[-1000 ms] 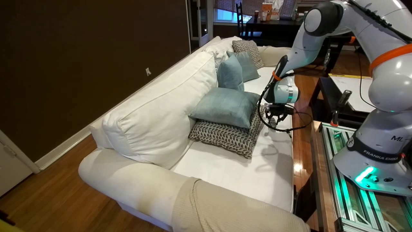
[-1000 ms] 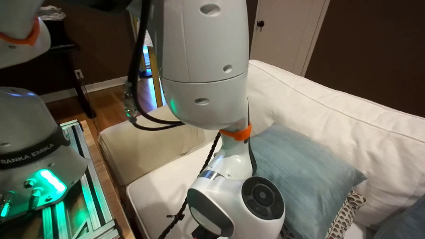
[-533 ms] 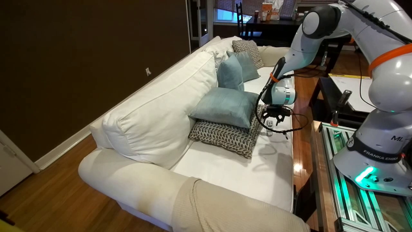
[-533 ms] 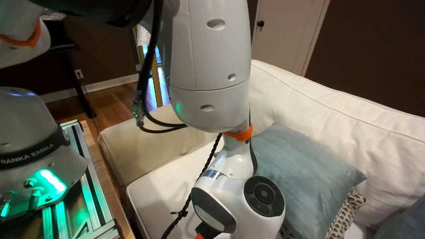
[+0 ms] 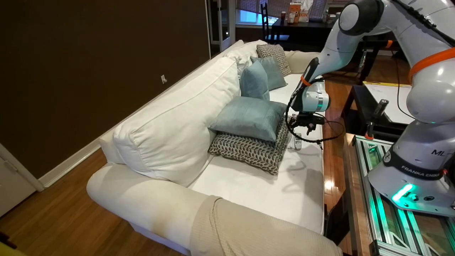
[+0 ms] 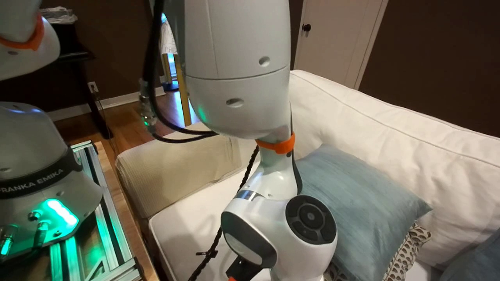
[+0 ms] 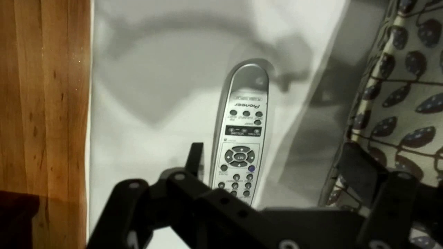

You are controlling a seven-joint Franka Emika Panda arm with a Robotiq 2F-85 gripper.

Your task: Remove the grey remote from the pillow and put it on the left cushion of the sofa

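Observation:
The grey remote lies face up on the sofa's white left cushion; its near end is hidden behind my gripper in the wrist view. In an exterior view the remote rests beside the stacked pillows, a blue pillow on top of a leaf-patterned pillow. My gripper hangs above the remote with its fingers wide apart and nothing held between them. The finger on the right side of the wrist view overlaps the patterned pillow's edge. The sofa shows in both exterior views.
A padded sofa arm with a beige cover closes the near end. The white back cushion rises behind the pillows. Beyond the seat's front edge lies wooden floor. A low table stands near the robot's base.
A second ago the remote was at the gripper's fingers; now it lies apart on the cushion. The gripper has opened and moved slightly up, after a small sideways shift and back.

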